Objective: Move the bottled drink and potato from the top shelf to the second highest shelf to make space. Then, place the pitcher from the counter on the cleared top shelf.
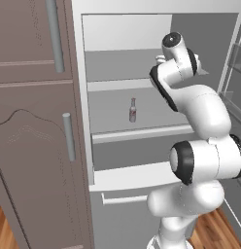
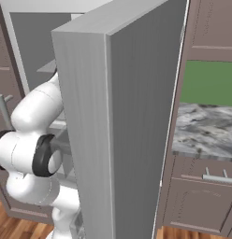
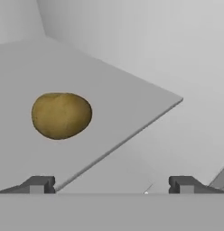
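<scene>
In the hand view the potato [image 3: 62,115], a yellow-brown lump, lies on the grey top shelf [image 3: 132,97]. It is ahead of my gripper [image 3: 111,185] and left of the gap between the fingers. The gripper is open, its fingertips [image 3: 39,184] wide apart with nothing between them. From the left base view, my arm's wrist [image 1: 173,46] reaches in at the right end of the top shelf [image 1: 117,85]. The bottled drink [image 1: 133,110] stands upright on the second highest shelf [image 1: 142,133]. The marbled counter [image 2: 206,128] lies to the right of the fridge. The pitcher is out of view.
The open fridge door [image 2: 132,116] stands between the arm and the counter. Brown cabinet doors with grey handles [image 1: 35,121] flank the fridge on the left. A lower shelf and a drawer front [image 1: 125,182] sit below. Door bins [image 1: 236,63] hang at the right.
</scene>
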You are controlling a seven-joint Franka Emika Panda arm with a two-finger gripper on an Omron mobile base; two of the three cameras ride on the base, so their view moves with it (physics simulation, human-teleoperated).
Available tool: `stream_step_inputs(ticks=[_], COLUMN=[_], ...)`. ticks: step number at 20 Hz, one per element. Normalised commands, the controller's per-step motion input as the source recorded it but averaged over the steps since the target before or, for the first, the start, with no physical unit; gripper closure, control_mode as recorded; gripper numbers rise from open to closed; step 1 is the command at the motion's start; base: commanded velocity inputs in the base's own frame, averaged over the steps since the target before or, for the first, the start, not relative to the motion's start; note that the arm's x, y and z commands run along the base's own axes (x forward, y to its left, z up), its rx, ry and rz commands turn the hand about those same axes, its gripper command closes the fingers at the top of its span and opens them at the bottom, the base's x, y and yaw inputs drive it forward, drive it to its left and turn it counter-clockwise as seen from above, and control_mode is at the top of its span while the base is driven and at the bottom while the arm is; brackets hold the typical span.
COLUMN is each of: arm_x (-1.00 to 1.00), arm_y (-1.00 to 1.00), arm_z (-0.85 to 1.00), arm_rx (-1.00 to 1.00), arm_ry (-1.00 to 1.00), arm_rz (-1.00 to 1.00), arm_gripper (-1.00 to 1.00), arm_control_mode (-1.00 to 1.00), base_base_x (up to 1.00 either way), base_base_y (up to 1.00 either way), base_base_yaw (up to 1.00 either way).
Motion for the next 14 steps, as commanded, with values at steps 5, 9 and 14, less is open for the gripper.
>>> stream_step_inputs(ticks=[5,9,14], arm_x=[0.45,0.41,0.28], arm_y=[-0.29,-0.13,0.00], arm_z=[0.00,0.00,0.00], arm_rx=[0.00,0.00,0.00], arm_ry=[0.00,0.00,0.00], arm_rz=[0.00,0.00,0.00], arm_gripper=[-1.00,-1.00,-1.00], arm_control_mode=[-1.00,-1.00,-1.00], base_base_x=[0.00,0.00,0.00], base_base_y=[0.00,0.00,0.00], base_base_yaw=[0.00,0.00,0.00])
